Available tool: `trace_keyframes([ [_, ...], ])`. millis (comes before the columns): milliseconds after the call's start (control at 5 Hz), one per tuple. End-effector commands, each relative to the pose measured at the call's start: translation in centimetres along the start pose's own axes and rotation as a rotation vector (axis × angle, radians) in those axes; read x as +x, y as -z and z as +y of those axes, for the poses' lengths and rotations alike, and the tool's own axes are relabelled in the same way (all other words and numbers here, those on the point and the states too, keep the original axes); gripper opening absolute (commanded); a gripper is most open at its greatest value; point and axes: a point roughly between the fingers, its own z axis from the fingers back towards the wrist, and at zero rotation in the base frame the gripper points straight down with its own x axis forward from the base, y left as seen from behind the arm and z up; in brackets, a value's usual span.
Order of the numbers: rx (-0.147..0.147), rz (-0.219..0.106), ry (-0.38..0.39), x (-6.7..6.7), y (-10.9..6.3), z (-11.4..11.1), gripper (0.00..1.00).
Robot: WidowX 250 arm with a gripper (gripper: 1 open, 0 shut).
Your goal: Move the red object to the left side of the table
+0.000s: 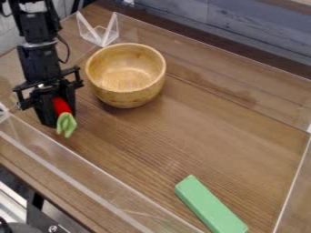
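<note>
We see the bowl (125,76) near the table's (201,114) back left, the toy fruit (65,118) before it and to its left, and the block (210,206) down at front right!

smooth wood-grain tabletop (183,146), glossy red plastic-looking fruit (61,108), clear glossy acrylic walls (91,172)

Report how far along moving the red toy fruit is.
Done: the red toy fruit is gripped and sits at the left end of the table, left of the bowl.
In hand: the gripper is shut on it, low over the wood.
Left, probably: setting it down, letting go, backing away.
</note>
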Motion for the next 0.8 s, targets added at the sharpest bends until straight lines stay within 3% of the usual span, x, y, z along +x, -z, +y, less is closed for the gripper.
trace_keyframes([
  [0, -0.03, -0.029, 0.009, 0.37, -0.94, -0.98, 0.0],
  [600, 0.007, -0.014, 0.014, -0.17, -0.92, -1.38, 0.0],
])
